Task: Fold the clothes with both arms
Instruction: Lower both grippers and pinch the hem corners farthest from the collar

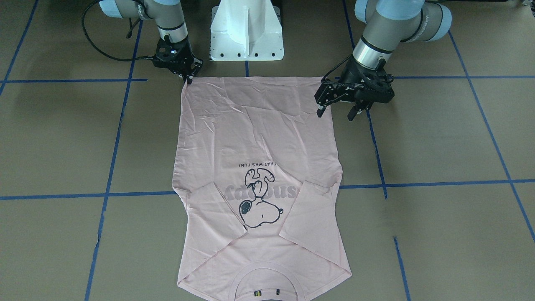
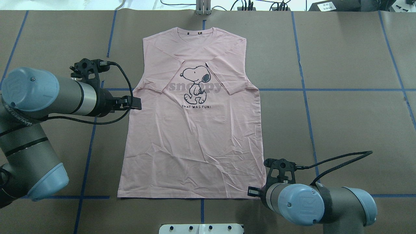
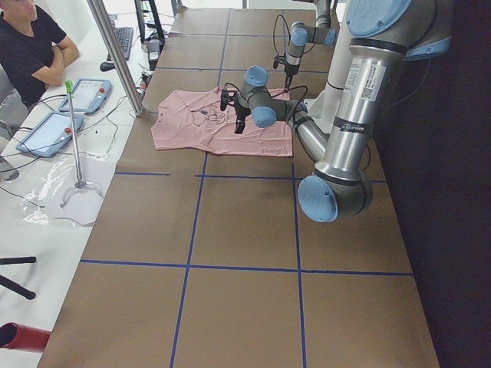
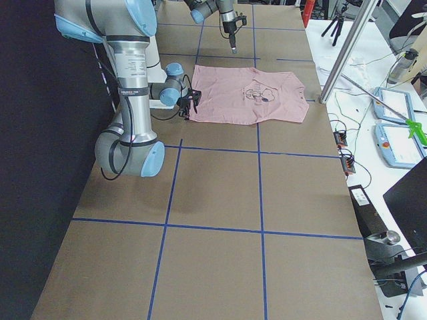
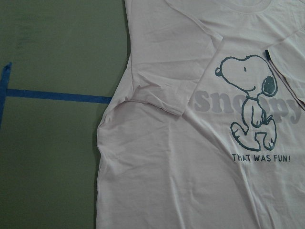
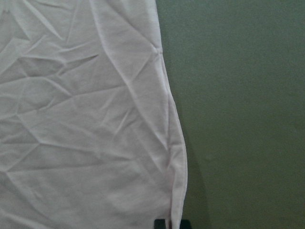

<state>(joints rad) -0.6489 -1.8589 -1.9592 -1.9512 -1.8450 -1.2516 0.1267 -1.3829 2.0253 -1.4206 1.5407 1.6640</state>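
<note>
- We see the pink T-shirt [image 2: 195, 146] flat on the bench [image 2: 341, 130], print up. Its long axis runs away from the robot, neck far and hem near the white pedestal [image 1: 246, 33].
- Both sleeves [image 2: 229, 78] are folded over the chest.
- The right gripper [image 1: 190, 77] pinches a hem corner.
- The left gripper [image 1: 335, 113] hangs spread open over the opposite side edge.
- Blue tape lines [image 1: 439, 184] cross the bench.

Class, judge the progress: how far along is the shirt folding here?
Done: the shirt lies flat, print up, with both sleeves folded inward. In hand: the right gripper is at one hem corner, grip unclear, and the left gripper hangs open by the opposite side edge. Left: every body fold, since the hem lies unfolded.
</note>
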